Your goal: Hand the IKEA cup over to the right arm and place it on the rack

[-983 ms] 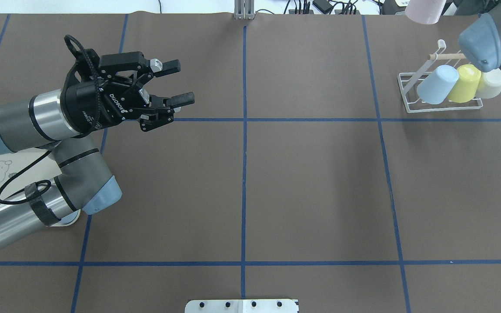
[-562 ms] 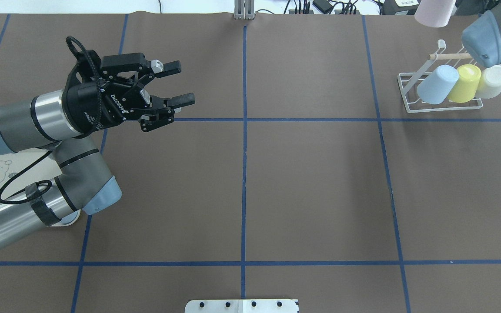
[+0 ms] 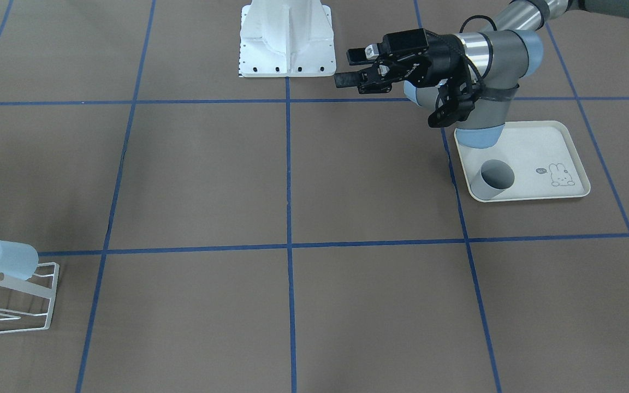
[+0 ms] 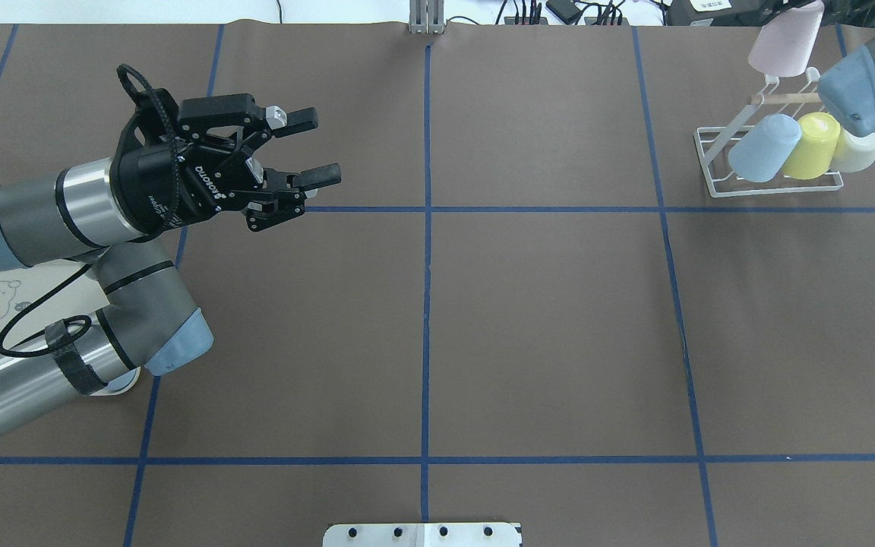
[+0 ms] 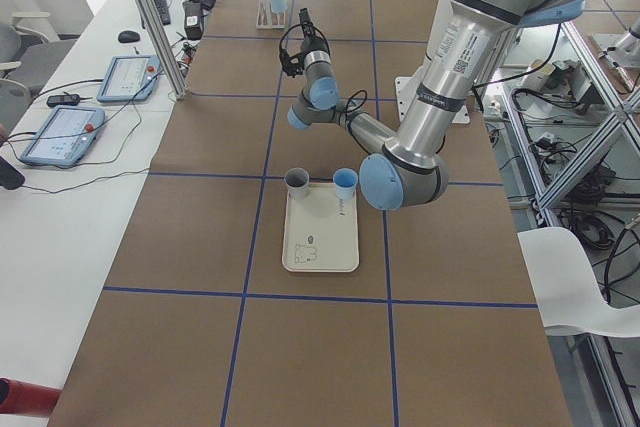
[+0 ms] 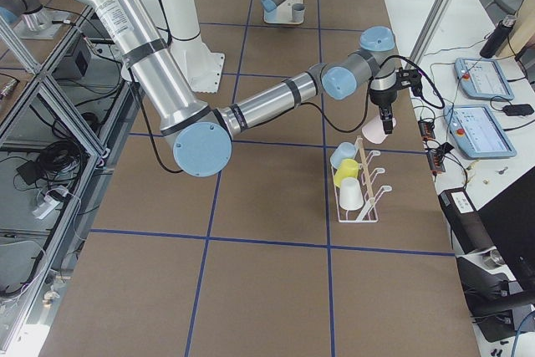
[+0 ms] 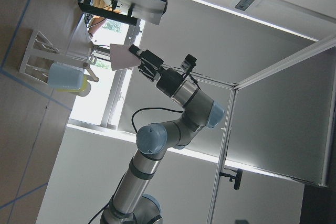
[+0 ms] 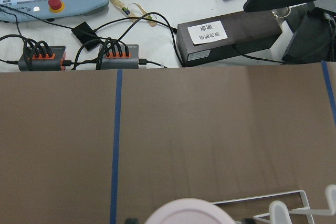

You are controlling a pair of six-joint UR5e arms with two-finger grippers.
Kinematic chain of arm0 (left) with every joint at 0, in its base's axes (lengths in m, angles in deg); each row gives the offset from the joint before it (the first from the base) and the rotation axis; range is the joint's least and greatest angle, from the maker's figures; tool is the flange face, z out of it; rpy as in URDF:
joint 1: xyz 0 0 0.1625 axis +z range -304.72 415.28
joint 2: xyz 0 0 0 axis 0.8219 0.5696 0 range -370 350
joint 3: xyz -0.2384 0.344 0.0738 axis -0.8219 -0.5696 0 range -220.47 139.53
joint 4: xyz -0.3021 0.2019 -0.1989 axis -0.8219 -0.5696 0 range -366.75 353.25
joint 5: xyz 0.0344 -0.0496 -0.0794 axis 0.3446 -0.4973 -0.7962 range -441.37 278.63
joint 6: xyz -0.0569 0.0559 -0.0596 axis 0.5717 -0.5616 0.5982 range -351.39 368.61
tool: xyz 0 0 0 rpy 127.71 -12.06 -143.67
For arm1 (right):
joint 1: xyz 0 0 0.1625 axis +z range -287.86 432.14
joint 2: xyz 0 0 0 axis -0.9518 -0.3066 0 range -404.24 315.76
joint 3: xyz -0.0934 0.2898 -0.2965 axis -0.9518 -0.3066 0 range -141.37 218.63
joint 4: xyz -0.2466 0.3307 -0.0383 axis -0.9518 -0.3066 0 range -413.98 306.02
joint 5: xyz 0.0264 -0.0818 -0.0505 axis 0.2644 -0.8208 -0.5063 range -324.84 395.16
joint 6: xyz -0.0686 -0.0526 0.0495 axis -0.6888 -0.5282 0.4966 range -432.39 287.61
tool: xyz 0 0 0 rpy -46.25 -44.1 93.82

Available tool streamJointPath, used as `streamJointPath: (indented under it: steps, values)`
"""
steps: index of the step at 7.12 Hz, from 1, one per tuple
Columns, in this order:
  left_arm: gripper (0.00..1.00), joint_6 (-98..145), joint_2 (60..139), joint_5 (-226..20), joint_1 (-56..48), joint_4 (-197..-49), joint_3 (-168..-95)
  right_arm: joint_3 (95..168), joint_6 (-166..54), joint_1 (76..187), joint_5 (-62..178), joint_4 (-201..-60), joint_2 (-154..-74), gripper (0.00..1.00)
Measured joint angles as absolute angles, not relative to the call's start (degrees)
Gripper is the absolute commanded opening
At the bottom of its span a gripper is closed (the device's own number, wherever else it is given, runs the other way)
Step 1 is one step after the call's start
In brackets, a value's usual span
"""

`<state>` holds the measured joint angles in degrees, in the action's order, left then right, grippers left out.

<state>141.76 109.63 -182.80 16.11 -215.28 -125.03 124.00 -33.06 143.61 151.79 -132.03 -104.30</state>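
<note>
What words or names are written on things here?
"ROBOTIQ": in white on the black body of the left gripper.
White label on the black box: Chinese characters, seen upside down.
Small bubble beside the rabbit on the cream tray: too small to read.

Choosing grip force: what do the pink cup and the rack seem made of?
The pink cup: probably matte plastic, opaque and evenly coloured, no glare. The rack: thin wire, likely white-coated metal; its dowel looks like pale bare wood.

Six cups [image 4: 764, 148]; one rack [image 4: 734, 129]; one tray [image 3: 544, 147].
</note>
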Motion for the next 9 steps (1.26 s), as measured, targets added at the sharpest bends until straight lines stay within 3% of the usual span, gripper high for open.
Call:
streamJointPath:
  steps: [4, 9]
  values:
    - [0.7, 141.8, 109.7, -182.8, 16.2, -215.2, -124.9, 117.4, -32.8, 143.7, 151.2, -123.3, -104.0, 0.0]
    - [0.7, 141.8, 109.9, -182.8, 16.3, -215.2, -124.9, 117.2, -32.7, 143.7, 150.7, -120.9, -106.2, 0.0]
